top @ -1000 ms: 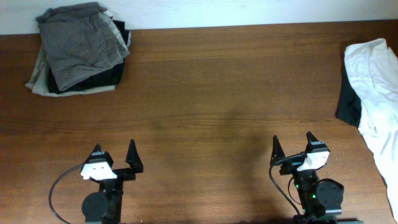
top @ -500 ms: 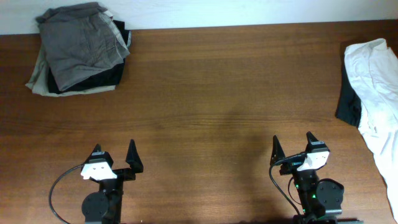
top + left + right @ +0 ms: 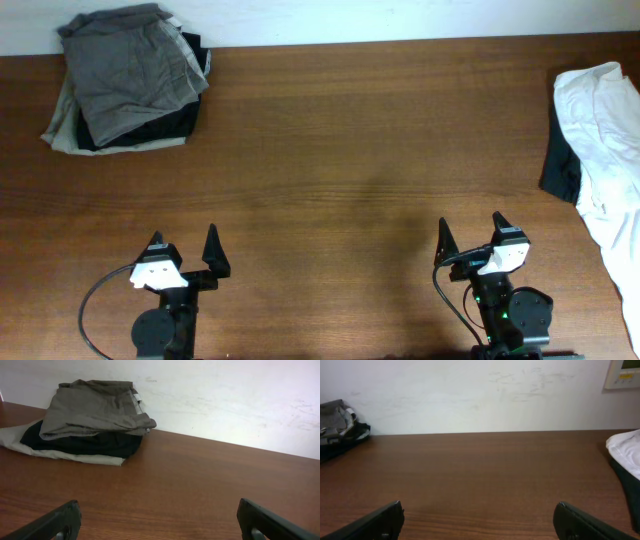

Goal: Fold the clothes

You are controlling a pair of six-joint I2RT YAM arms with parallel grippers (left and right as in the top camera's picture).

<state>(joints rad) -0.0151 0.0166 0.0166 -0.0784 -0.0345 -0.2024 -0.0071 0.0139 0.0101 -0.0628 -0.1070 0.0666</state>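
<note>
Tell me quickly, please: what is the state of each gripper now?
Left gripper: open, holding nothing.
Right gripper: open, holding nothing.

Table (image 3: 340, 150) middle open between folded stack (image 3: 125, 85), far left, and white garment (image 3: 605, 140), right edge.

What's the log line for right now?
left gripper: open | right gripper: open | pile: far-left corner | white cloth: right edge, loose
</note>
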